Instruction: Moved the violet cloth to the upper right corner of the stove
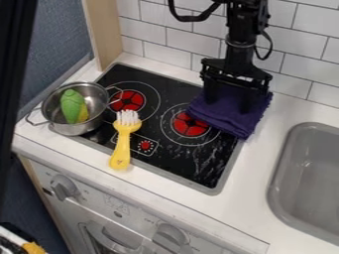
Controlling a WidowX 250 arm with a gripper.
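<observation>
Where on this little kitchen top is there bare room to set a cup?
Bare patches: the black stove right of the yellow brush and in front of the right burner, and the white counter between stove and sink. It's crowded at left, around the pot, and at back right, where the claw hangs over the violet cloth.

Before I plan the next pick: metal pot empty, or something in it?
Not empty. Looking down into the metal pot, a green item with a yellow patch is visible inside.
</observation>
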